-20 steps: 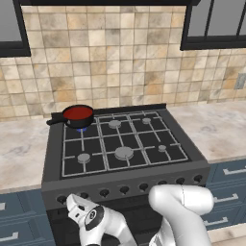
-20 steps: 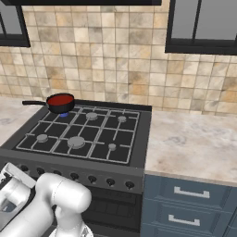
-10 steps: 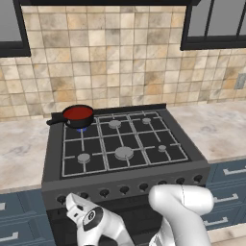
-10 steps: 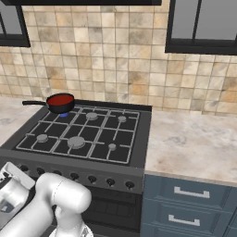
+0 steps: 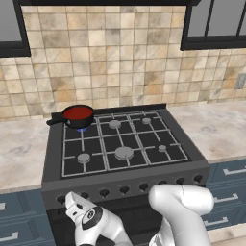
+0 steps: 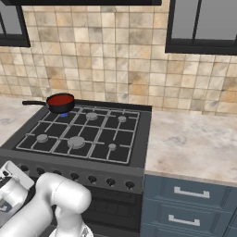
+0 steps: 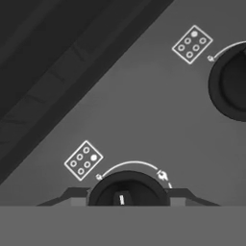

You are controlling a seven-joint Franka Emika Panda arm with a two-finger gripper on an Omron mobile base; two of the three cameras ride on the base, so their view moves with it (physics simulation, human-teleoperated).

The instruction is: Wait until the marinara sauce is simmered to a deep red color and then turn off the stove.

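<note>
Deep red sauce at the back, hand on a front knob

The marinara sauce (image 5: 77,113) sits in its small black saucepan (image 5: 79,120) on the stove's (image 5: 125,166) rear left burner, a blue flame just showing beneath, and it looks a deep red to me. Low against the front panel, the hand (image 7: 127,197) is clenched on a dark knob (image 7: 128,188), a finger (image 7: 72,196) at either side. The burner diagram (image 7: 83,160) beside it marks one dot, so I judge this the right control, though I cannot be sure. If the fingers slip round the knob, or it is turned short of off, the flame stays lit and the sauce may scorch. The neighbouring knob (image 7: 230,86) is well apart.
</note>
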